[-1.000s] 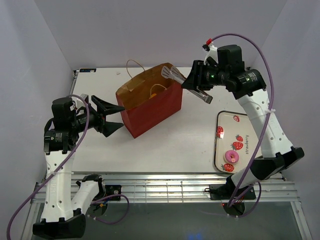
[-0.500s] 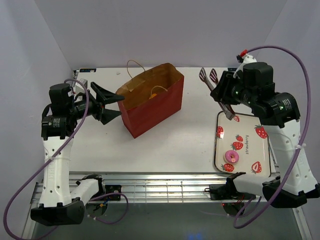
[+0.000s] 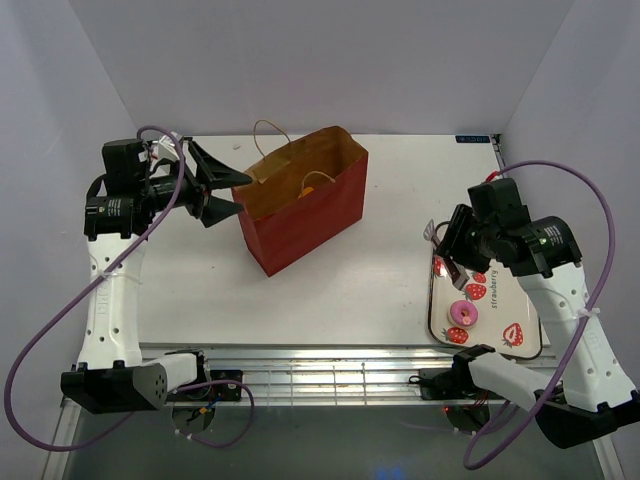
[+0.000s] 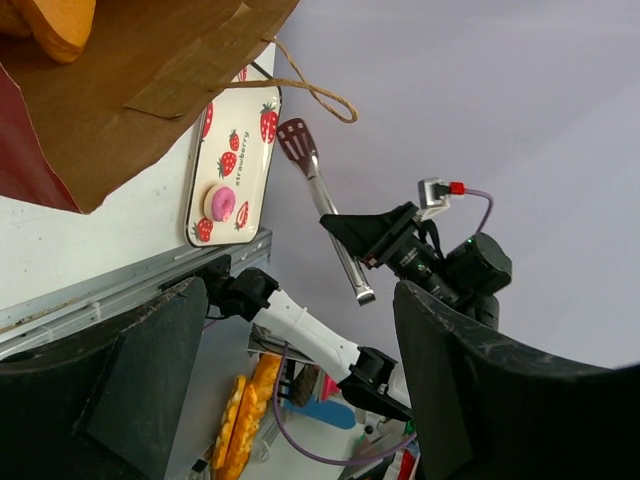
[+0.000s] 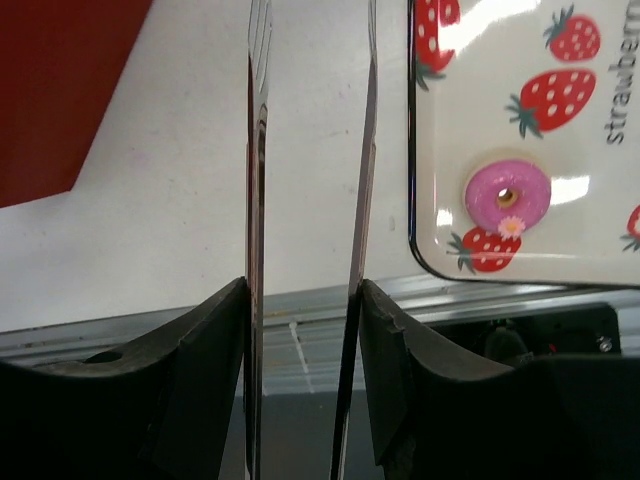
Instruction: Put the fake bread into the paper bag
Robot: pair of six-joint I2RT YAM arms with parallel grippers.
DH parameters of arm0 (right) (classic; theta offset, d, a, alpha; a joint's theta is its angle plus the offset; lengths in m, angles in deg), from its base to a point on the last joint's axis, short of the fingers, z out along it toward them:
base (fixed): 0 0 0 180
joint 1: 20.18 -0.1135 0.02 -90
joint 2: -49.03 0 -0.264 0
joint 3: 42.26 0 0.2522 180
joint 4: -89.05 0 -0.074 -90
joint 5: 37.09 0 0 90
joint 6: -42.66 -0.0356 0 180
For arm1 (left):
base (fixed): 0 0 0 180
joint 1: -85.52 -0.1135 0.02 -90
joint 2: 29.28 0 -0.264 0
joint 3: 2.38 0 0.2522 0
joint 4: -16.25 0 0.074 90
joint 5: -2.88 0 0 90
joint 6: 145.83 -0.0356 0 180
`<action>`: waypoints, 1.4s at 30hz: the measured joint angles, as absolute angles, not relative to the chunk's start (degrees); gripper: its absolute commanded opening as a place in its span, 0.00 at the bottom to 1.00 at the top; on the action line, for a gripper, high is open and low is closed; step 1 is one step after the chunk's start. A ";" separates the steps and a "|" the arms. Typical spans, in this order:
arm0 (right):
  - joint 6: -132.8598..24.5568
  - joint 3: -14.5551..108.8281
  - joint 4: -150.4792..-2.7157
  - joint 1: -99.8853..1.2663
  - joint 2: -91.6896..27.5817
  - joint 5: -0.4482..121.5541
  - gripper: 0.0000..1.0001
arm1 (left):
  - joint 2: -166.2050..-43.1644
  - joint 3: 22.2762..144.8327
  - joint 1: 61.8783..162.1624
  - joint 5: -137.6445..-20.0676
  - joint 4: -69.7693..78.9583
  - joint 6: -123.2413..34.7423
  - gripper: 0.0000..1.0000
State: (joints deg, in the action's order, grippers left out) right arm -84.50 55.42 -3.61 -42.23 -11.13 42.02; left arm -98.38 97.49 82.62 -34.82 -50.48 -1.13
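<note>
Right pincer (image 5: 301, 295) clamps the silver tongs (image 5: 257, 150), their blades parted beside the tray (image 5: 450, 130) where the pink doughnut (image 5: 508, 196) lies: probably light, hard and slick, best nipped across its outer rim.

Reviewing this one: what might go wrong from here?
The tongs in the right hand hang over the table beside the tray, not over the doughnut; a low sideways move may catch its rim. The left hand is open beside the paper bag, not gripping it, so the bag may tip at drop-off.
</note>
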 measured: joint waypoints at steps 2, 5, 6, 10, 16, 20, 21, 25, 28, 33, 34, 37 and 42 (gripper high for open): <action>-86.52 51.95 -2.87 -41.72 -9.95 43.63 0.51 | -98.55 97.25 82.62 -34.13 -51.05 -1.77 0.85; -88.48 48.54 -1.97 -41.07 -8.64 45.27 0.51 | -98.14 96.42 82.62 -33.10 -51.11 -2.31 0.85; -88.77 47.95 -1.97 -40.85 -8.36 45.56 0.51 | -98.03 96.14 82.62 -32.79 -51.20 -2.51 0.85; -88.92 45.65 -2.10 -39.41 -7.64 45.84 0.51 | -97.85 95.79 82.62 -32.18 -51.40 -3.27 0.85; -88.18 42.07 -2.08 -35.43 -7.68 45.82 0.53 | -97.09 94.26 82.62 -31.70 -51.64 -3.32 0.85; -87.21 39.49 -2.23 -32.00 -7.53 45.86 0.53 | -97.11 94.96 82.60 -31.59 -51.77 -3.30 0.85; -87.15 38.90 -2.19 -31.49 -7.53 45.86 0.53 | -97.09 95.13 82.60 -31.59 -51.77 -3.30 0.85; -86.28 37.35 -2.13 -29.44 -7.42 45.75 0.53 | -96.52 95.04 82.62 -31.68 -51.29 -2.60 0.85; -85.20 37.24 -2.15 -28.41 -7.24 45.56 0.53 | -94.51 92.55 82.62 -31.87 -50.17 -1.31 0.85; -83.26 35.73 -2.34 -26.84 -6.89 44.84 0.54 | -90.12 88.18 82.62 -32.84 -49.56 0.20 0.85; -82.91 34.77 -2.34 -26.62 -6.78 44.46 0.54 | -89.24 87.50 82.62 -33.08 -49.50 0.29 0.86; -81.73 32.32 -2.15 -25.96 -6.81 43.90 0.53 | -87.23 86.43 82.62 -33.25 -49.45 1.10 0.85; -80.90 31.97 -2.13 -24.54 -6.19 43.85 0.53 | -88.08 87.66 82.62 -33.16 -48.91 1.23 0.85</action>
